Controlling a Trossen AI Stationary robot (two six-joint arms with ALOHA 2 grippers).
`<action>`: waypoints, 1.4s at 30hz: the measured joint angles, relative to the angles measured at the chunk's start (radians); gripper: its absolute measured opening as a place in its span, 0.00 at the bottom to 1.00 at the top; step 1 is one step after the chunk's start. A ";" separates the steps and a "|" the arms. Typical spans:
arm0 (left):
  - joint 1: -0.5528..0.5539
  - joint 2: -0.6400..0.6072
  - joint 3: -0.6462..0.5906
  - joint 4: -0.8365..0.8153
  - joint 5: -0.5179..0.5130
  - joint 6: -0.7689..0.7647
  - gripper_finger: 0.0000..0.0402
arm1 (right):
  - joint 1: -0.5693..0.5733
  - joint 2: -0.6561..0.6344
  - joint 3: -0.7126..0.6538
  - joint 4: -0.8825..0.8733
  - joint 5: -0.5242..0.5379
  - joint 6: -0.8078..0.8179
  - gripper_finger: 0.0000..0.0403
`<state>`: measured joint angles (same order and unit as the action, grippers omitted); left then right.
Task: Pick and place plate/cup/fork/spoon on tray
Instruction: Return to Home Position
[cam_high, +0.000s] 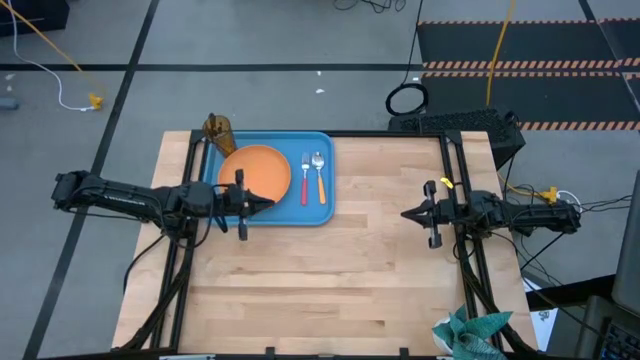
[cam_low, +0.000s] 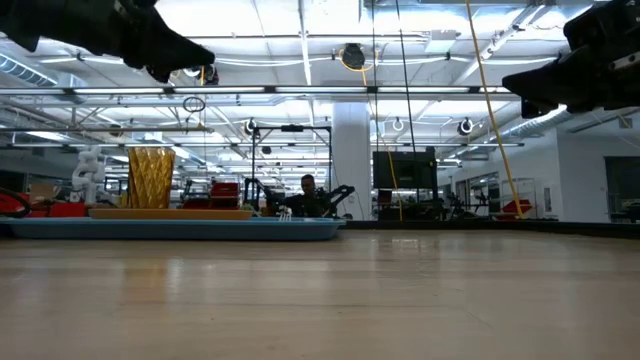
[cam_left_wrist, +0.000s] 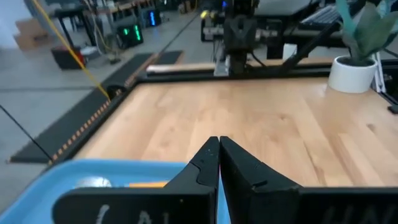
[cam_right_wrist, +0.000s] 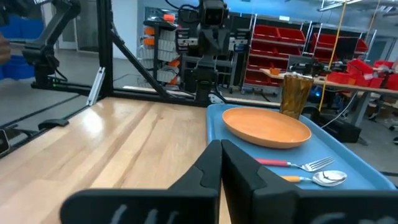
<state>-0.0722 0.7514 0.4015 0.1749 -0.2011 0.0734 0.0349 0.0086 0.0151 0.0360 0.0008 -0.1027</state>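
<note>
The light-blue tray (cam_high: 325, 215) lies at the table's far left. On it lie the orange plate (cam_high: 255, 170), the red-handled fork (cam_high: 305, 187) and the orange-handled spoon (cam_high: 321, 186), side by side right of the plate. The amber cup (cam_high: 219, 132) stands at the tray's far left corner. My left gripper (cam_high: 270, 203) is shut and empty, raised over the tray's near edge just past the plate. My right gripper (cam_high: 405, 213) is shut and empty, raised over the table's right part. In the right wrist view the plate (cam_right_wrist: 266, 126), fork (cam_right_wrist: 298, 164), spoon (cam_right_wrist: 314, 178) and cup (cam_right_wrist: 296, 94) show.
A green plant in a white pot stands at the table's near right corner. It shows beyond in the left wrist view. Bare wood (cam_high: 340, 290) spans the table's middle and near part.
</note>
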 joint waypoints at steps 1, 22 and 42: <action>0.001 0.000 0.000 -0.011 -0.001 -0.014 0.04 | 0.000 0.000 0.000 0.004 0.001 0.001 0.00; 0.007 -0.048 -0.181 -0.041 -0.009 -0.077 0.04 | 0.000 0.000 0.000 0.019 -0.001 0.012 0.00; -0.048 -0.372 -0.374 -0.022 -0.003 -0.072 0.04 | 0.000 0.000 0.000 0.020 -0.001 0.012 0.00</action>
<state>-0.1204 0.3799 0.0278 0.1527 -0.2045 0.0009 0.0349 0.0090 0.0147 0.0555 -0.0007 -0.0910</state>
